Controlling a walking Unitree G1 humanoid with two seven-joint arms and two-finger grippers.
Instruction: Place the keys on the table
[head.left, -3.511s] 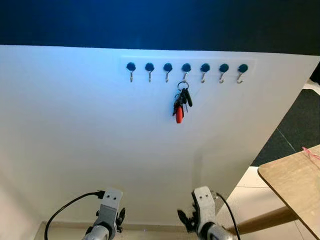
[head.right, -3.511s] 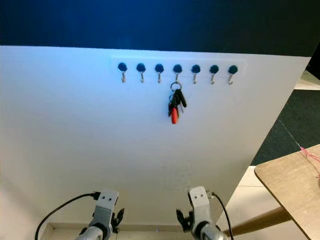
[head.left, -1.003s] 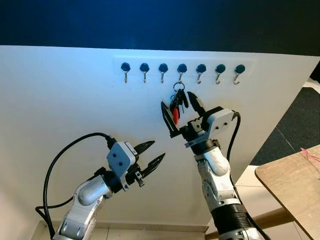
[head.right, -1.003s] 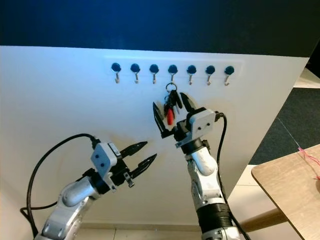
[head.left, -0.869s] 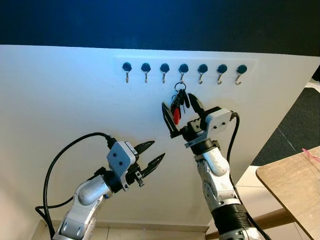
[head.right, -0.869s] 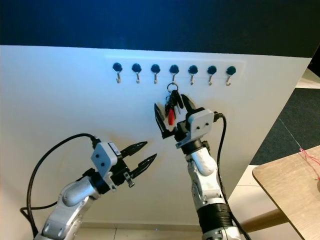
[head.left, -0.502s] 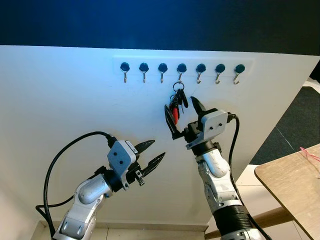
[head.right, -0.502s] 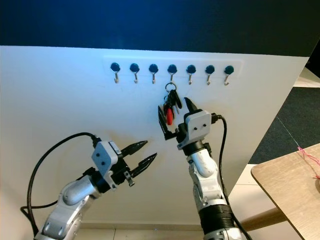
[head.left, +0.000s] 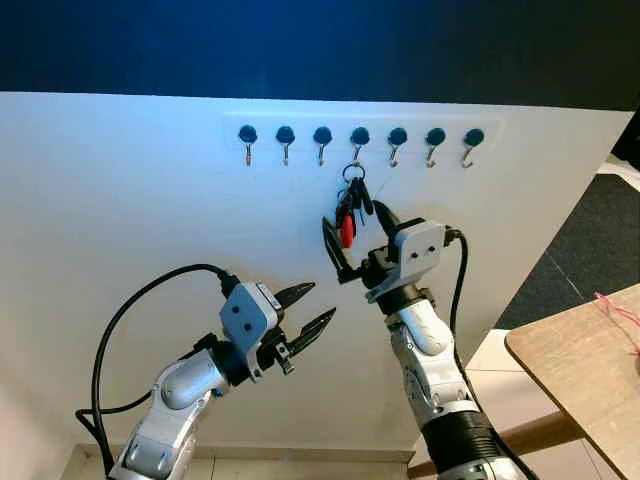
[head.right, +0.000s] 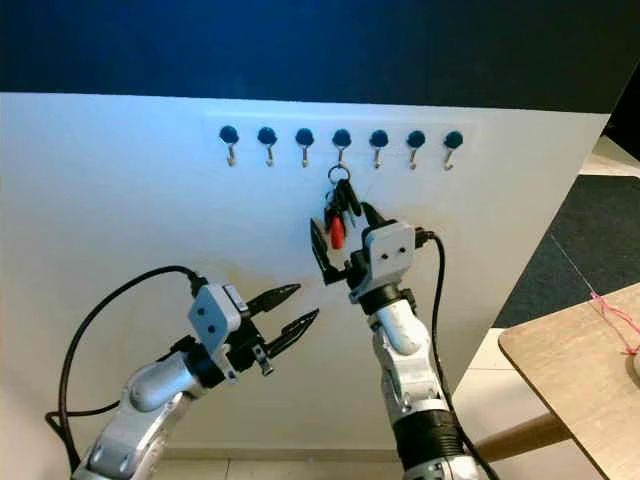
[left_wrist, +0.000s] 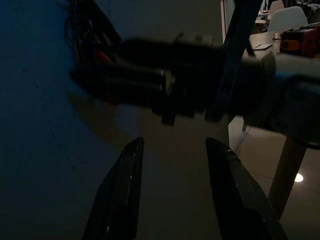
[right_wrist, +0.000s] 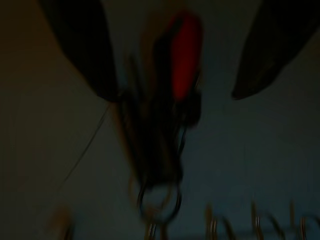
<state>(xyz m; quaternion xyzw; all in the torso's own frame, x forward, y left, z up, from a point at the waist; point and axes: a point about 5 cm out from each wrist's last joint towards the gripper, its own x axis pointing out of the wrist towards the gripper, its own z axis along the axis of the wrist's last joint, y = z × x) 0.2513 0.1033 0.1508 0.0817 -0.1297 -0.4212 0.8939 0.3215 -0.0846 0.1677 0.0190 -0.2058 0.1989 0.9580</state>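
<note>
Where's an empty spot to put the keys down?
The wooden table at the robot's right shows bare top near its rounded corner; a pink string lies further along. It is crowded on the wall: the keys hang from the middle hook, with the open right gripper around them.

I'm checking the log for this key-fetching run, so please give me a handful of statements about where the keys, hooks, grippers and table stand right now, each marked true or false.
1. The keys hang from the fourth of the hooks, counting from the robot's left. True.
2. The right gripper is shut on the keys. False: its fingers are spread, one on either side of the bunch.
3. The left gripper is open, lower down in front of the white wall. True.
4. The keys already lie on the wooden table. False: they are still on their hook.
5. The row has five hooks. False: seven.
</note>
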